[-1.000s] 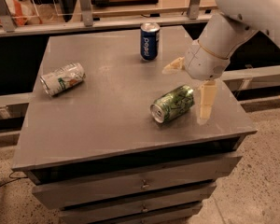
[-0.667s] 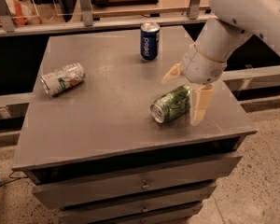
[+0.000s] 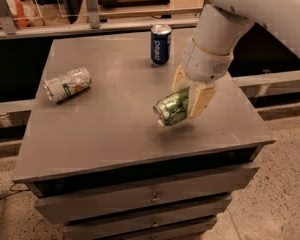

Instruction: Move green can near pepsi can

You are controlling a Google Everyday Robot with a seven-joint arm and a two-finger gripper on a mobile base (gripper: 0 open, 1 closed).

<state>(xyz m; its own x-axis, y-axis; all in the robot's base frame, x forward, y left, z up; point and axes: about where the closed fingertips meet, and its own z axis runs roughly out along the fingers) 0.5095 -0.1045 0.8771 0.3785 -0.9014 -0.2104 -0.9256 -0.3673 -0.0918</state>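
Green can point(image 3: 171, 107) on its side, clamped between fingers of gripper point(image 3: 189, 95), seemingly just off cabinet top point(image 3: 115, 134). Carry step. Next: move to pepsi can point(image 3: 160, 44), upright beyond gripper; set down beside.

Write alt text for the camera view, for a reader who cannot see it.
The gripper clasps the green can, which lies on its side over the table's right half. The pepsi can stands upright near the far edge, and a silver-white can lies on its side at the left.
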